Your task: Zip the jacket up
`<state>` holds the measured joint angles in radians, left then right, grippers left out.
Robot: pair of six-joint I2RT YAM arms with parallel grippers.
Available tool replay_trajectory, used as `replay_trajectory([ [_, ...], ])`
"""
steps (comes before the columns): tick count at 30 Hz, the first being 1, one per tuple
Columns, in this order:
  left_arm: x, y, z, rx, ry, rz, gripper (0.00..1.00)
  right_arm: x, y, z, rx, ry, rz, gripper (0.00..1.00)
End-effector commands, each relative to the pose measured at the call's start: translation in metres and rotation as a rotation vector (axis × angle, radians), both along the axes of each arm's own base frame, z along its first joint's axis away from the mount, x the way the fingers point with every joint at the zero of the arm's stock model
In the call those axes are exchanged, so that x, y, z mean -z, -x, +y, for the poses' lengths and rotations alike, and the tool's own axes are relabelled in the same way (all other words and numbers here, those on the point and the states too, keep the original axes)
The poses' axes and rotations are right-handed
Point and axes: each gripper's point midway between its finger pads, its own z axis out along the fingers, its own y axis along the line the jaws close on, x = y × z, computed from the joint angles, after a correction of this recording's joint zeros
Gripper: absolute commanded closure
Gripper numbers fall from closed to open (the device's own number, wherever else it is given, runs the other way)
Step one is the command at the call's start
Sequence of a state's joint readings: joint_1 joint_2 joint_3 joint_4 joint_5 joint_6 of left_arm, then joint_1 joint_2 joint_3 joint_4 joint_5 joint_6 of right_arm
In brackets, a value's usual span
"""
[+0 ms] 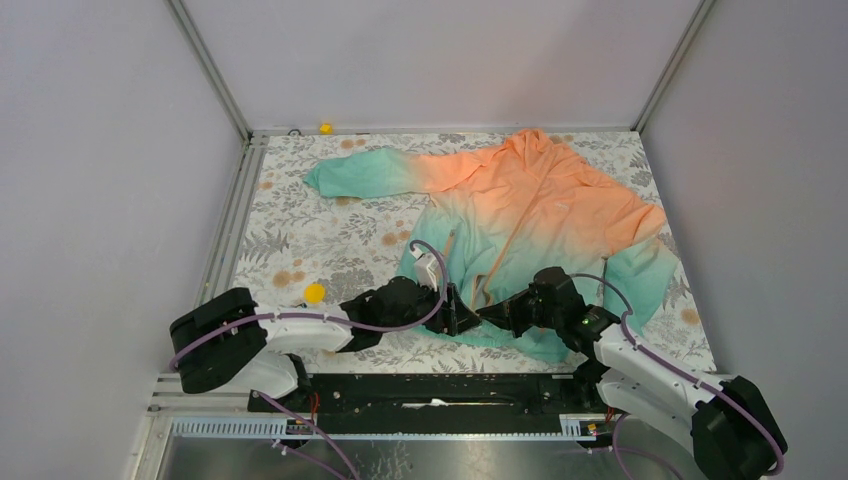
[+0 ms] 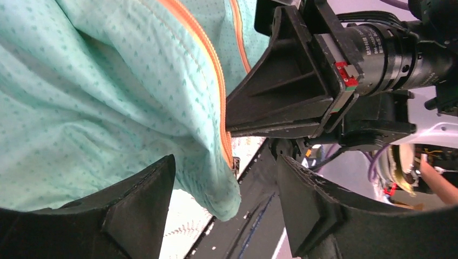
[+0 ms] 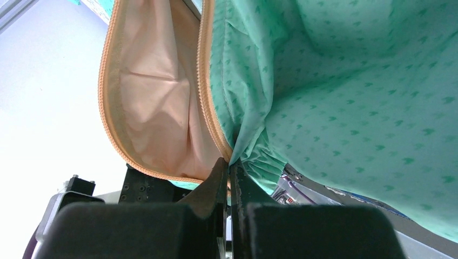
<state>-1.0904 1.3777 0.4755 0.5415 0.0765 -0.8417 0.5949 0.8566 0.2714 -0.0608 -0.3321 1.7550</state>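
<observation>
Left jaws apart, right jaws together.

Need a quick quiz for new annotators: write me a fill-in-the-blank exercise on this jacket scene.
1. The right tool is clamped ____ on the hem of the jacket.
2. The left tool stands ____, the hem hanging between its fingers.
3. The zipper is coloured ____.

Missing words: shut; open; orange.
</observation>
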Motion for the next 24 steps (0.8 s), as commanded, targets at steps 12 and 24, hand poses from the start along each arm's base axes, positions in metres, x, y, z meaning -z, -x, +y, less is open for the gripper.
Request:
replay_trajectory([
  [12,-0.011,0.015,0.003,-0.002,0.182,0.213,0.54,-0.009,-0.009,0.002,0.006,-0.012,-0.032,1.0],
  [24,0.014,0.01,0.005,-0.007,0.068,0.175,1.0,-0.015,-0.011,0.003,0.02,-0.027,-0.039,1.0],
])
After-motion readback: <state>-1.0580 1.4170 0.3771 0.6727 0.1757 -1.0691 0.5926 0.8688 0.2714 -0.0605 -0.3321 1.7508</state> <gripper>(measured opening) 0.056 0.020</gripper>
